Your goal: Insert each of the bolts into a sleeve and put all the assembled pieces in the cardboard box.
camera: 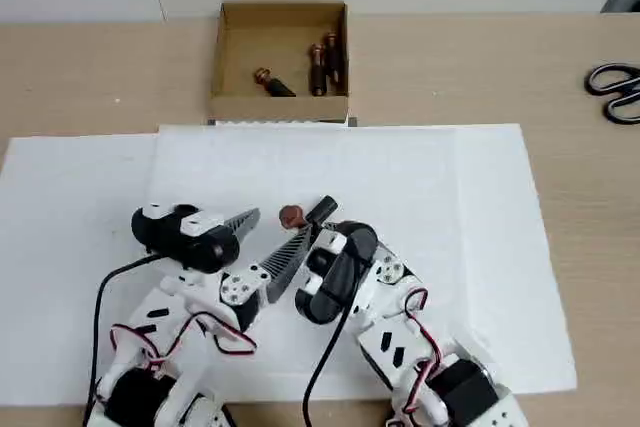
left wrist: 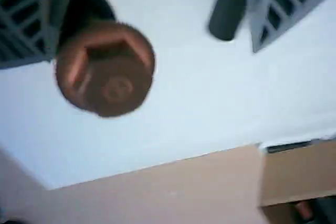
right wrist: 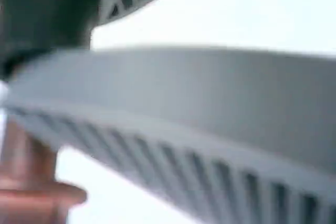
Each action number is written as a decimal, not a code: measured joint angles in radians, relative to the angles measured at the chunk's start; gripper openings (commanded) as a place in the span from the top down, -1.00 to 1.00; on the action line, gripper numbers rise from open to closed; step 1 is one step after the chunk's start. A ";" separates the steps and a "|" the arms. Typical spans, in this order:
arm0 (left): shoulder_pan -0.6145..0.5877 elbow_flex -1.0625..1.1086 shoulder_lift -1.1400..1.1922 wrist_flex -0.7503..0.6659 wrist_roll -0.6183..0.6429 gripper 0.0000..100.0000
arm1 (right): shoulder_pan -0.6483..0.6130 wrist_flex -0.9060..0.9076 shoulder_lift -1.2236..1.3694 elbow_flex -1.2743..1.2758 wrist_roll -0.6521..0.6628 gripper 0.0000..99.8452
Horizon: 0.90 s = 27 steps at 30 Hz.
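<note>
A copper bolt (camera: pixel 291 215) sits head-up near the middle of the white foam sheet (camera: pixel 450 207). My left gripper (camera: pixel 283 222) is open, with one grey finger on each side of the bolt. The left wrist view shows the bolt's hex head (left wrist: pixel 105 69) close up, with something dark behind it. A dark sleeve (left wrist: pixel 227 9) lies beside the other finger (left wrist: pixel 286 3). A black sleeve (camera: pixel 322 210) sticks out at the front of my right gripper (camera: pixel 318 227). In the right wrist view the bolt's shank and flange (right wrist: pixel 31 192) sit beside a ribbed grey finger (right wrist: pixel 210 129).
The cardboard box (camera: pixel 283 107) stands just past the foam's far edge and holds three assembled pieces (camera: pixel 318 67). Scissors (camera: pixel 615 92) lie on the bare table at the far right. Both grippers crowd together over the foam's middle.
</note>
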 measured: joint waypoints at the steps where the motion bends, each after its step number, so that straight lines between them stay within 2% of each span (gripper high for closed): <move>1: -0.017 0.009 0.000 0.021 -0.018 0.53 | 0.006 -0.005 -0.002 -0.006 0.000 0.99; 7: -0.043 -0.012 0.014 0.158 -0.058 0.53 | 0.026 -0.044 -0.008 0.009 -0.002 0.99; 13: -0.086 -0.097 0.012 0.229 -0.061 0.58 | 0.032 -0.046 -0.009 0.014 0.000 0.99; 16: -0.147 -0.109 0.012 0.232 -0.068 0.78 | 0.029 -0.046 -0.009 0.014 0.000 0.99; 19: -0.222 -0.110 0.012 0.232 -0.160 1.00 | 0.031 -0.046 -0.009 0.014 0.000 0.99; 24: -0.404 -0.077 0.012 0.144 -0.295 0.99 | 0.051 -0.046 -0.009 0.014 0.000 0.99; 27: -0.497 0.005 0.012 0.072 -0.302 0.99 | 0.106 -0.046 -0.009 0.014 -0.006 0.99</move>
